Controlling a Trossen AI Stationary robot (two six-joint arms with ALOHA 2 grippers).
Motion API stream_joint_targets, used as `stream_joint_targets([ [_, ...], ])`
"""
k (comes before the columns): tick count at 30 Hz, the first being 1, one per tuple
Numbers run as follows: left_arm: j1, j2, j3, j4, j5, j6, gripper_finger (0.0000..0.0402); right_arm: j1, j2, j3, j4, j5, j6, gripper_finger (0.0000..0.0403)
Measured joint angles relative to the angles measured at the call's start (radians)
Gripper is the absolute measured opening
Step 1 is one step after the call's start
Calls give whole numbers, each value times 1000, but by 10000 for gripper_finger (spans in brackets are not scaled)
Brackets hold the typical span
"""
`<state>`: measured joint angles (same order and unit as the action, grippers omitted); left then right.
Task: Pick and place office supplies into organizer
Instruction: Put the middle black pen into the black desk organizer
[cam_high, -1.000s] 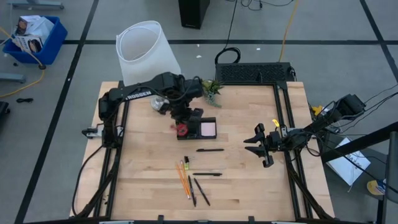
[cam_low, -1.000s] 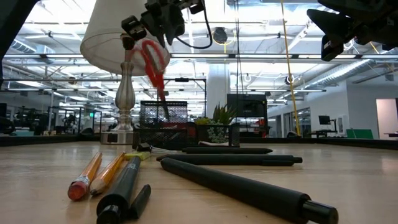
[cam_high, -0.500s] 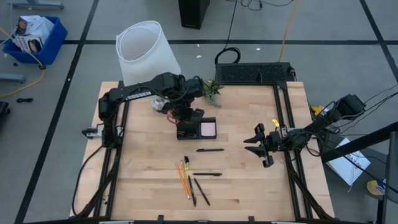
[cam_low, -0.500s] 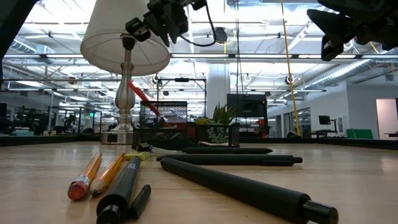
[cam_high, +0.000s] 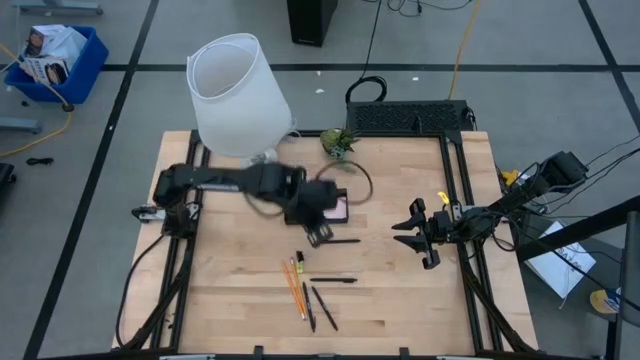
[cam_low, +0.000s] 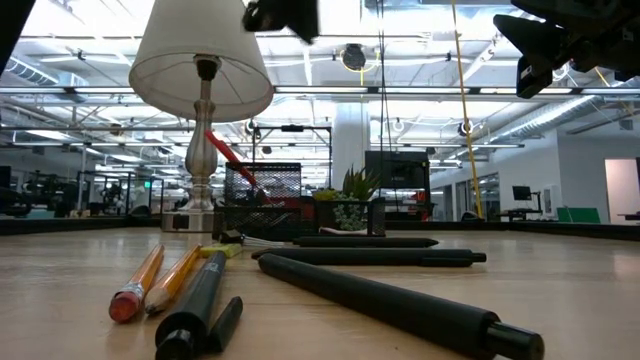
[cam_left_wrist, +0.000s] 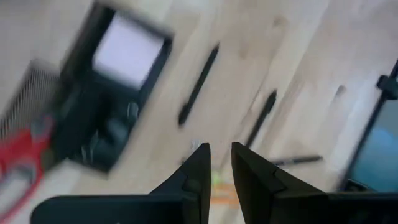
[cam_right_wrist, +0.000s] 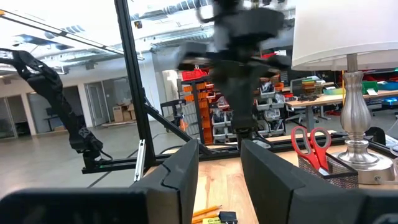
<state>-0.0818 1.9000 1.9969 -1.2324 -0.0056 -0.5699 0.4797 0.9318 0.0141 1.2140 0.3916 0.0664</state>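
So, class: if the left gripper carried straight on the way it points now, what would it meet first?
Probably bare wood. The left gripper aims down at the table, into the gap between two black pens. The view is blurred, so it could clip either pen.

The wooden table (cam_low: 560, 290) carries two orange pencils (cam_low: 150, 280) at near left, lying side by side the left one with its eraser toward the camera, the other with its tip. A black pen (cam_low: 195, 310) lies just beside them. Three further black pens (cam_low: 390, 300) lie across the centre, one behind another. Farther back stand a lamp (cam_low: 203, 100) with a white shade, a black wire rack (cam_low: 262, 190), and a small green plant (cam_low: 355, 185). A red scissors handle (cam_low: 228, 155) projects upward, tilted, near the rack. Dark arm parts (cam_low: 560, 40) show at top right.
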Motion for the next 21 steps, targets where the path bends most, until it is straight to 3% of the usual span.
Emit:
stream_joint_targets([
  [3,-83,-3,-63,143,-126,23,67,0,0,0,0,0,0,117],
  [8,-197,-5,-207,277,-194,74,67,0,0,0,0,0,0,118],
  [14,-285,-5,-405,576,-228,221,67,0,0,0,0,0,0,118],
  [21,-307,-5,-657,950,-247,292,68,0,0,0,0,0,0,115],
])
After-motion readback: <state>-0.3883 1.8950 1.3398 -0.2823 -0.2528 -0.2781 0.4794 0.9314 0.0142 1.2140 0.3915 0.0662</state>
